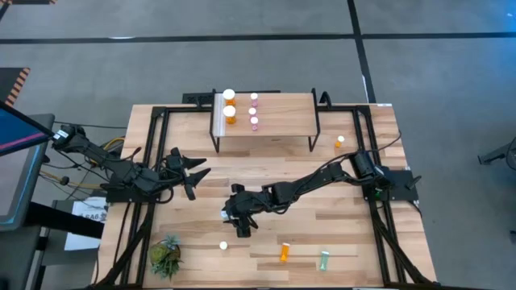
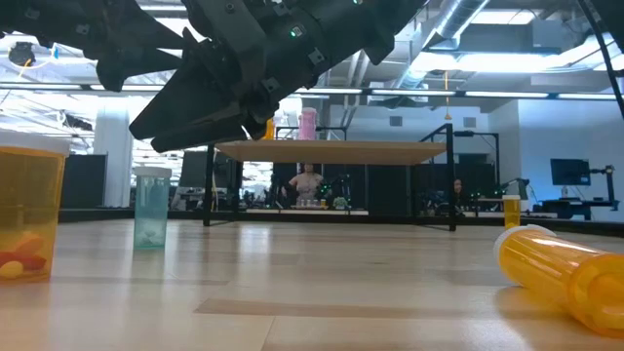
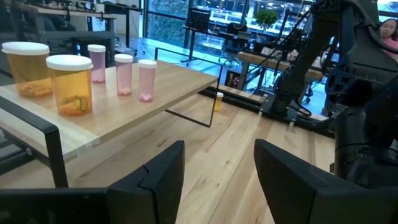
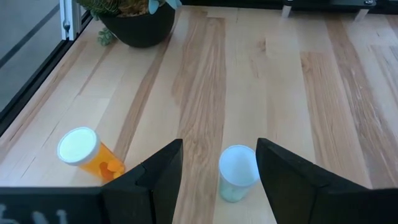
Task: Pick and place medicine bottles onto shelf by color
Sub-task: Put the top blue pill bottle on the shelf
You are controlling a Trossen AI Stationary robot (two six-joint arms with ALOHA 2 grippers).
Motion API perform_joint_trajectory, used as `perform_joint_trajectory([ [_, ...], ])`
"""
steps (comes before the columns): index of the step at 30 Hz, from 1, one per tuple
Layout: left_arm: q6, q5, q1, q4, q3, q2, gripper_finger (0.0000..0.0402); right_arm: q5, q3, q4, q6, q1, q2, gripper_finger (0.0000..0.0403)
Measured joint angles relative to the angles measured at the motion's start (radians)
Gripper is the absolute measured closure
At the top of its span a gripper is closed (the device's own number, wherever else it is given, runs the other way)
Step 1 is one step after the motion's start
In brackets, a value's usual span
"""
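Your right end effector (image 4: 219, 150) is open and holds nothing. It hangs over the upright pale green translucent pill bottle with a white cap (image 4: 237, 173). In the right wrist view the fingers sit either side of the cap. The low view shows the tips above the cap and not touching it.

Step in hand, as I read it: the approach for picking up a green bottle, with no grasp made.

For the next move, drop straight down until the pads are on the bottle body below the cap. Close, lift clear, then carry it to the small light-wood shelf with black metal legs (image 1: 282, 121).

Just beside the target stands an upright orange translucent bottle (image 4: 87, 154), so keep the outer finger off it. The green potted plant (image 4: 134, 22) is farther out, near the counter (image 1: 339, 225) corner.

The shelf already has two large orange bottles (image 3: 69, 84) at one end and three pink bottles (image 3: 147, 79) in a row next to them. There is no green there, so the bare stretch past the pinks looks like the spot.

Left on the counter are a lying orange bottle (image 1: 285, 253), a lying pale green bottle (image 1: 324, 259) and a small orange bottle (image 1: 340, 142) near the shelf's leg.

Your left end effector (image 3: 219, 150) waits open and empty over the counter, facing the shelf.
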Motion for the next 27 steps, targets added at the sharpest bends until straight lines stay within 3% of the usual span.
perform_joint_trajectory([
  [17,0.000,0.000,0.000,-0.005,0.000,0.000,0.0221,0.000,0.000,0.000,0.045,-0.009,-0.004,0.0134],
  [27,-0.001,0.000,0.000,-0.008,0.000,0.000,0.0221,0.000,0.000,-0.031,0.042,-0.015,-0.014,0.0131],
])
